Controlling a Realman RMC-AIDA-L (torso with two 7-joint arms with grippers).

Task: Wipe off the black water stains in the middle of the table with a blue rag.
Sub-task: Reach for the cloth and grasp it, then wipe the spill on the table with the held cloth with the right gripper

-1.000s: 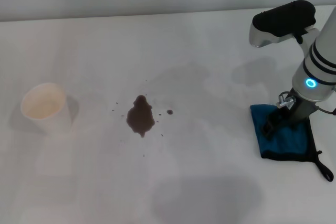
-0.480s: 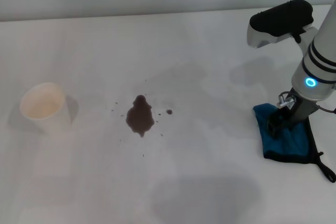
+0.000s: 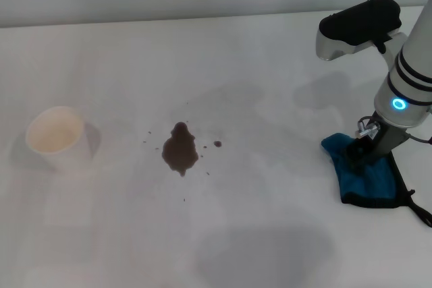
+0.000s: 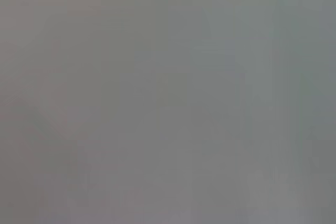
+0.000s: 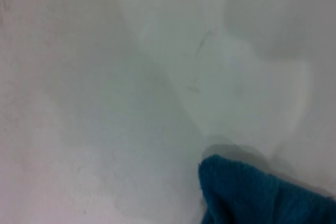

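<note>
blue rag [image 3: 368, 173] bunched under right pincer [image 3: 356, 156], stains [image 3: 180, 150] well apart

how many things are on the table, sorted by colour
White: 1, the paper cup
Blue: 1, the blue rag, with the right gripper down on it
Dark brown-black: 1, the black water stains, a blot with specks around it
Total: 3 on the white table

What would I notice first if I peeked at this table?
Probably the black water stains, a dark blot with little specks in the middle of the white table. Next, the right gripper down on the bunched blue rag at the right side, and a white paper cup far left.
</note>
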